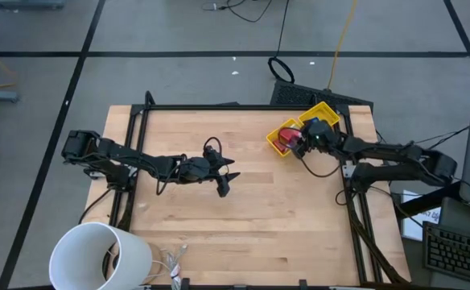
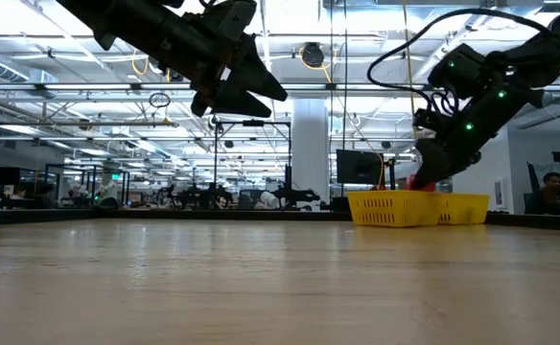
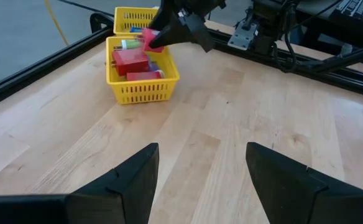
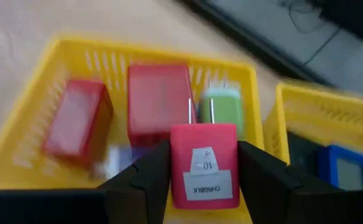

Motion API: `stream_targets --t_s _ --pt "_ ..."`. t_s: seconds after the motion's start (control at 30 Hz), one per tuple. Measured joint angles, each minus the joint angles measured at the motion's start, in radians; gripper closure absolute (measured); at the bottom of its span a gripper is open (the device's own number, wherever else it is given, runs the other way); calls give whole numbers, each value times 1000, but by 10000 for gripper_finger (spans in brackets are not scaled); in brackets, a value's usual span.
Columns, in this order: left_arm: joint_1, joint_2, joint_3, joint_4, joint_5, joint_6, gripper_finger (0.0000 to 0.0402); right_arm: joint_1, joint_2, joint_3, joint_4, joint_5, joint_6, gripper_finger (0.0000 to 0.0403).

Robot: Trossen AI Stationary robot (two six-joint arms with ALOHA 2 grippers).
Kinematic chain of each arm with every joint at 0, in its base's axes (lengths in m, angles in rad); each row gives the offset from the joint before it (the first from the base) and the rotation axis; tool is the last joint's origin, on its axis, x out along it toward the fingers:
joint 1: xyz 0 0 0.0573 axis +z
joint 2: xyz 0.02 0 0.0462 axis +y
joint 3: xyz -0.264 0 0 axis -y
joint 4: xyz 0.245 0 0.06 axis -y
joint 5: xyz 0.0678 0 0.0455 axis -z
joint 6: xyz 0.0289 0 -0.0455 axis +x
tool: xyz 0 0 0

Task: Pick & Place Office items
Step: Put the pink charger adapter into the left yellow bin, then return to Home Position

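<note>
While above bin [image 4: 38, 112], charger [image 4: 204, 167] gripped.

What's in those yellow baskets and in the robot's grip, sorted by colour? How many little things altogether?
Red blocks: 2, in the nearer yellow basket
Green: 1, the green bit, same basket
Pink-red: 1, the pink-red plug, held by the right tool over the basket
Blue: 1, the blue-framed rectangle, in the second basket
Purple-and-white: 1, in the nearer yellow basket
Total: 6 visible

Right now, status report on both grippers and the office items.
Right gripper shut on pink-red plug charger, over yellow plastic basket holding red blocks. Left gripper open, empty, mid-table. Nothing in the way.
</note>
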Motion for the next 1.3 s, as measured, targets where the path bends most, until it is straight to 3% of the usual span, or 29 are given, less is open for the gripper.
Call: stream_targets --t_s 0.27,0.57,0.77,0.97,1.13,1.23,1.3 --pt "0 0 0 1 0 -6 160 0 -14 -11 -20 -3 3 260" --pt "0 0 0 1 0 -6 160 0 -19 -17 5 0 -4 186" --pt "0 -9 0 -4 1 7 160 0 -72 -17 4 -2 -5 163" --pt "0 -141 -1 -91 76 59 160 4 -231 -17 3 -4 -1 160" --pt "-3 -330 0 -343 126 104 160 43 -420 -17 -3 -13 97 165" --pt "-7 -401 -1 -469 125 67 160 62 -531 -16 -3 -132 129 164" --pt "-21 -425 -21 -475 122 45 160 68 -596 -16 -8 -290 116 163"
